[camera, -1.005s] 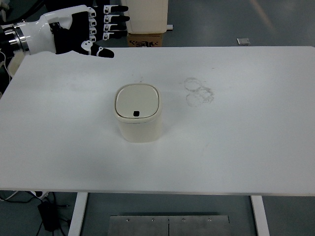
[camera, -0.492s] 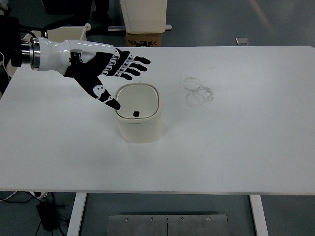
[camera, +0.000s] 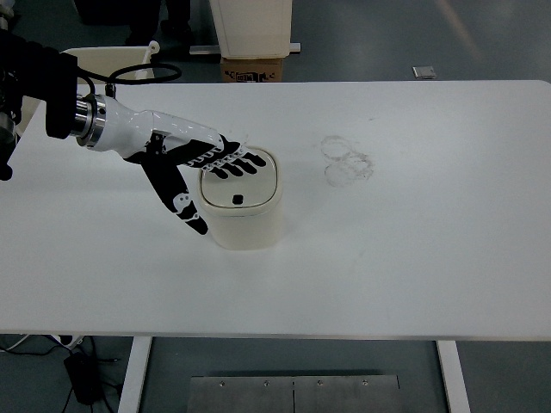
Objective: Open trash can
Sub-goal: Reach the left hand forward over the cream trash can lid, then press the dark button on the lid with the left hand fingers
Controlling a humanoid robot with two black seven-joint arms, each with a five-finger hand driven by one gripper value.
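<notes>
A small cream trash can (camera: 244,211) with a rounded square lid stands near the middle of the white table (camera: 413,249). Its lid is closed, with a small dark notch (camera: 238,200) near the front edge. My left hand (camera: 211,176), black and white, comes in from the upper left. Its fingers (camera: 239,163) are spread flat over the back left part of the lid, and the thumb (camera: 185,209) hangs down beside the can's left wall. It holds nothing. The right arm is out of view.
Faint ring marks (camera: 347,160) stain the table to the right of the can. Beyond the far edge stand a cardboard box (camera: 253,69) and a white bin (camera: 251,26). A black cable (camera: 142,73) loops near my left forearm.
My left hand has swept from the far left corner of the table down and right, and lowered its spread fingers over the can's lid. The can has not moved.
</notes>
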